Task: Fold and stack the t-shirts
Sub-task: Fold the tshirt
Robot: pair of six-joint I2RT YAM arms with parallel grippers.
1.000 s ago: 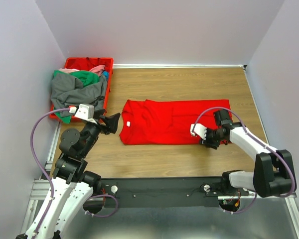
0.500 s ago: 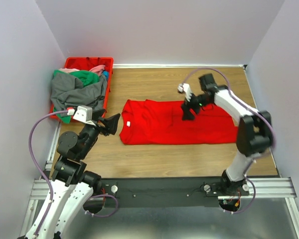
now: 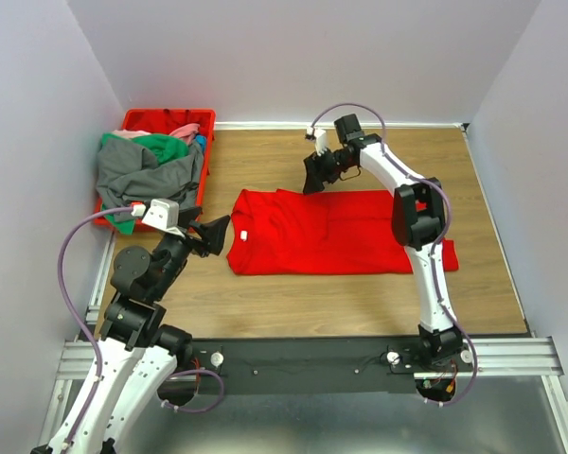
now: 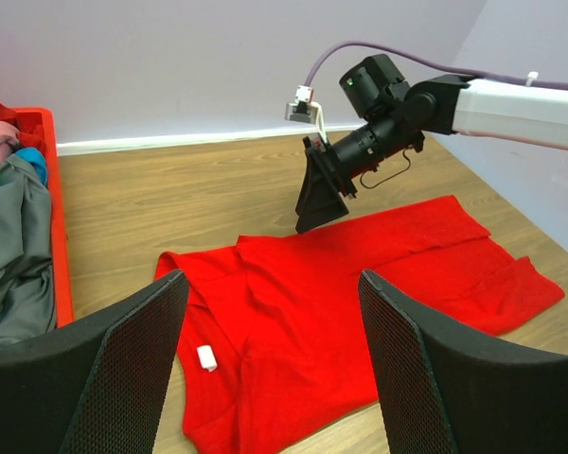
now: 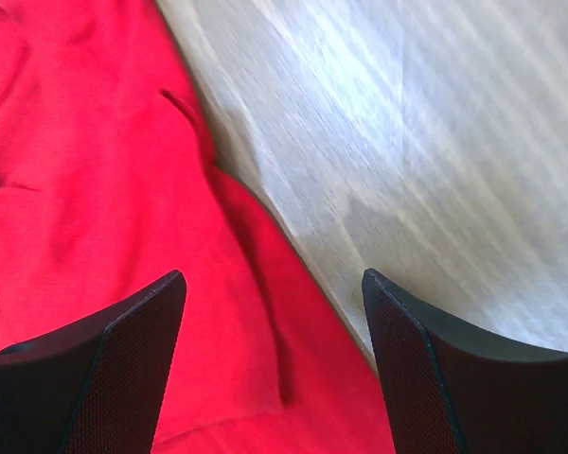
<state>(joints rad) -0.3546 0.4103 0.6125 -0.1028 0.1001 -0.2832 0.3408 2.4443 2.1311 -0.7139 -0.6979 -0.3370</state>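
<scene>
As the overhead view stands, I log one bright red t-shirt (image 3: pixel 331 232), folded lengthwise into a long strip across the middle of the wooden bench (image 3: pixel 360 293), with its white neck label (image 3: pixel 243 233) at the left end.

Right arm (image 3: pixel 398 175): stretched to the upper centre of the frame, its jaws over the shirt's far edge. In the wrist view I read them as wide apart and holding nothing, with red cloth and bare wood showing between them.

Left arm (image 3: pixel 147 270): lower left of the frame, its jaws just beside the shirt's left end, spread wide and empty.

Red plastic crate (image 3: pixel 137 121), upper left: holds a heap made up of a grey t-shirt (image 3: pixel 137 170), a green t-shirt (image 3: pixel 161 145) and a pink t-shirt (image 3: pixel 185 130). The grey one spills over the crate's near rim.
</scene>
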